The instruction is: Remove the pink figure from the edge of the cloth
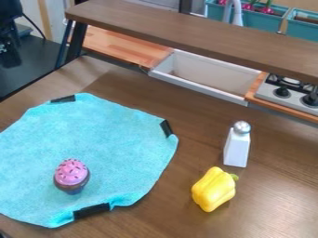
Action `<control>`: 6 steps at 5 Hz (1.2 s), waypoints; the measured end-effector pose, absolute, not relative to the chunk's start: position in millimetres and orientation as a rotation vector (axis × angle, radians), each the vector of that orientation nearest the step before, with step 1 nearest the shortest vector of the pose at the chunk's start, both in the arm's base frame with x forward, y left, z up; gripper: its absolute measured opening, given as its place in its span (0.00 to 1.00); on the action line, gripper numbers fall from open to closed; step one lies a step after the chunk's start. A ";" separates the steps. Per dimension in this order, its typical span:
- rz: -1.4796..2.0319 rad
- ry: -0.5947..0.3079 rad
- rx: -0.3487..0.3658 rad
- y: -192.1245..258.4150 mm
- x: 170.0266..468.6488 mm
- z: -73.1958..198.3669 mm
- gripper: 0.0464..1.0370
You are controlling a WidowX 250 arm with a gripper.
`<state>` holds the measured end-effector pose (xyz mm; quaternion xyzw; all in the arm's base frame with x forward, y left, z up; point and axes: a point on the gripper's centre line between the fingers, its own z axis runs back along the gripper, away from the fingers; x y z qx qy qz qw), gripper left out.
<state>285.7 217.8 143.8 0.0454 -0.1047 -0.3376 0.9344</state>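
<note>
Currently, a pink-topped toy cupcake (72, 175) is supported by the turquoise cloth (105, 130), inward from its edge. Beside the cloth, a yellow toy bell pepper (214, 189) and a silver-capped white shaker (236, 148) are carried by the wooden worktop (282, 186). Whether the tool is clenched or released cannot be told.
</note>
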 end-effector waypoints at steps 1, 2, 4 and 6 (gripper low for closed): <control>-0.691 -0.197 0.068 217.3 285.2 132.2 0.96; -0.824 -0.139 0.097 176.0 283.1 107.6 0.96; -0.977 -0.118 0.142 118.9 276.5 86.2 0.96; -1.065 -0.054 0.144 89.1 263.6 64.0 0.96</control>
